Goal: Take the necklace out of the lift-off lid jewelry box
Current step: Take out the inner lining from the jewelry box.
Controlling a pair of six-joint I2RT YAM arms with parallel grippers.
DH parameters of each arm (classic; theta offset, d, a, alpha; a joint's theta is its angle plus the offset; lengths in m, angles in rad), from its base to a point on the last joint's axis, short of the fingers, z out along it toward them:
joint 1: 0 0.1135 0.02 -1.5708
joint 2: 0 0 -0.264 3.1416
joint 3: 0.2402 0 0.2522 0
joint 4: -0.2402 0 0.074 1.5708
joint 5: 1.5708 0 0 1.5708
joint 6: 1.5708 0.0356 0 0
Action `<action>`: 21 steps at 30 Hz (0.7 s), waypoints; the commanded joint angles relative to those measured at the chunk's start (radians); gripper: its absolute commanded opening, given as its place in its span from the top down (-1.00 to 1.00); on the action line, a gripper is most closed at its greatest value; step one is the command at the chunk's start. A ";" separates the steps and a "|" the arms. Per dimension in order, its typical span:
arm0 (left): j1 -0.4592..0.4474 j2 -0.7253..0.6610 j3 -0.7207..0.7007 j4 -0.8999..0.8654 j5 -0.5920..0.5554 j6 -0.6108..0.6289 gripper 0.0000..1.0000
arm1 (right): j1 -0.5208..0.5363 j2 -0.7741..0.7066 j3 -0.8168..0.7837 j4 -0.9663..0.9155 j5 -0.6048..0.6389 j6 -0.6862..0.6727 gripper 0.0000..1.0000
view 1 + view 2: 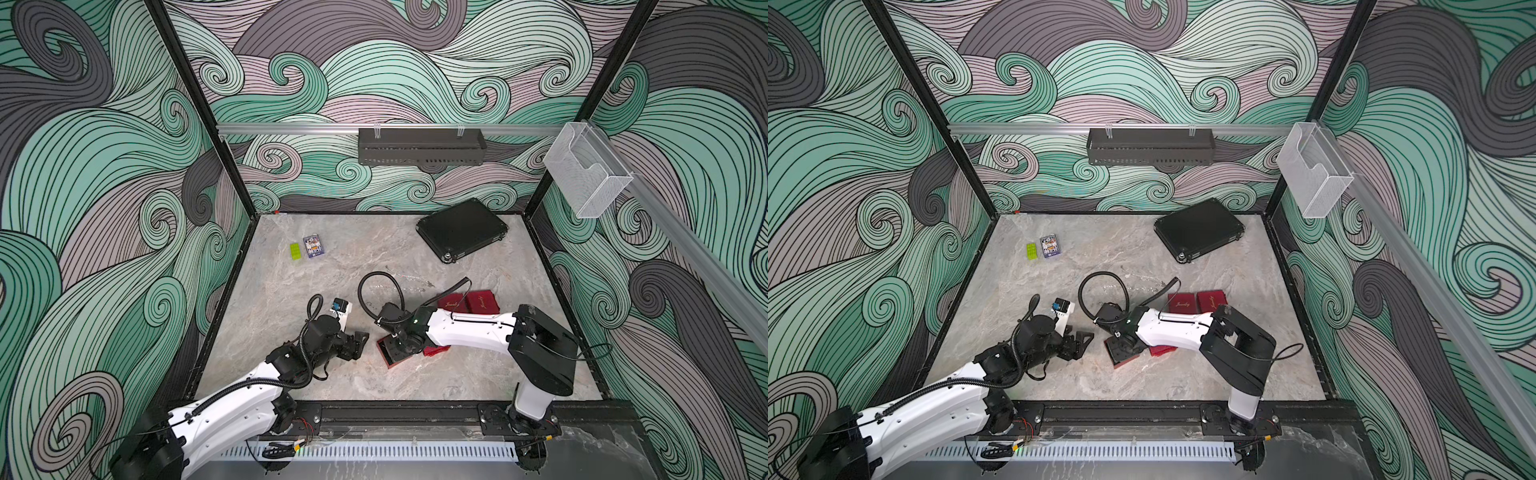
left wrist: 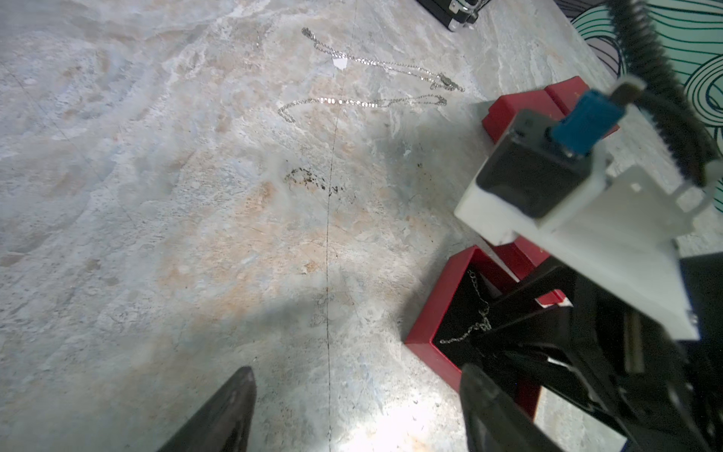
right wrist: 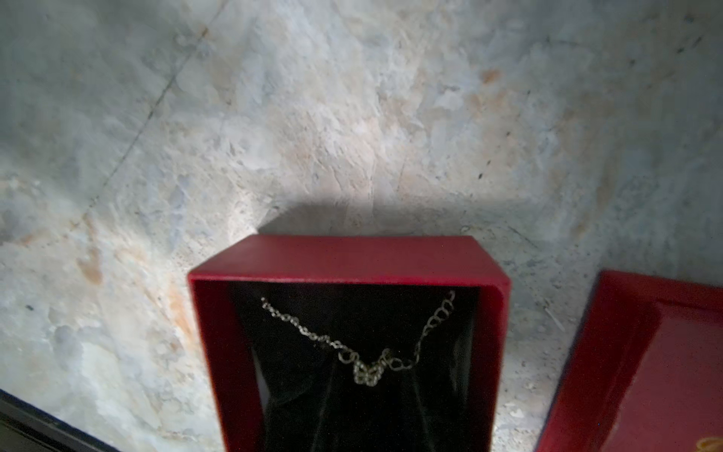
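Observation:
The red lift-off lid jewelry box stands open on the stone table, lined in black. Its lid lies beside it, top up. A thin silver necklace hangs in a V across the lining. My right gripper reaches down into the box, its dark fingertips closing on the bunched middle of the chain. My left gripper hovers open over bare table just left of the box, holding nothing.
Two closed red boxes sit behind the right arm. Two loose chains lie on the table farther back. A black case is at the back right; a green brick and card deck at the back left.

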 commanded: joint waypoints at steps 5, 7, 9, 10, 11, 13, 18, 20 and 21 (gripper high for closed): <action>0.004 0.112 0.013 0.097 0.081 -0.013 -0.55 | 0.000 -0.040 -0.038 0.045 0.015 -0.045 0.72; 0.003 0.148 0.011 0.137 0.096 -0.021 -0.53 | -0.003 -0.062 -0.041 0.055 0.002 -0.052 0.76; 0.003 0.175 0.013 0.168 0.105 -0.028 -0.51 | -0.007 -0.087 -0.049 0.068 -0.019 -0.055 0.80; 0.002 0.187 0.014 0.180 0.108 -0.030 -0.51 | -0.011 -0.101 -0.053 0.077 -0.031 -0.057 0.81; 0.001 0.196 0.015 0.187 0.109 -0.031 -0.51 | -0.013 -0.113 -0.058 0.084 -0.041 -0.057 0.82; 0.001 0.212 0.022 0.193 0.109 -0.028 -0.51 | -0.023 -0.145 -0.073 0.102 -0.063 -0.059 0.84; 0.000 0.247 0.033 0.203 0.113 -0.023 -0.50 | -0.046 -0.197 -0.097 0.138 -0.134 -0.079 0.88; 0.000 0.262 0.038 0.208 0.113 -0.021 -0.50 | -0.053 -0.204 -0.100 0.139 -0.147 -0.087 0.89; 0.000 0.272 0.042 0.208 0.113 -0.021 -0.50 | -0.055 -0.207 -0.100 0.139 -0.156 -0.090 0.90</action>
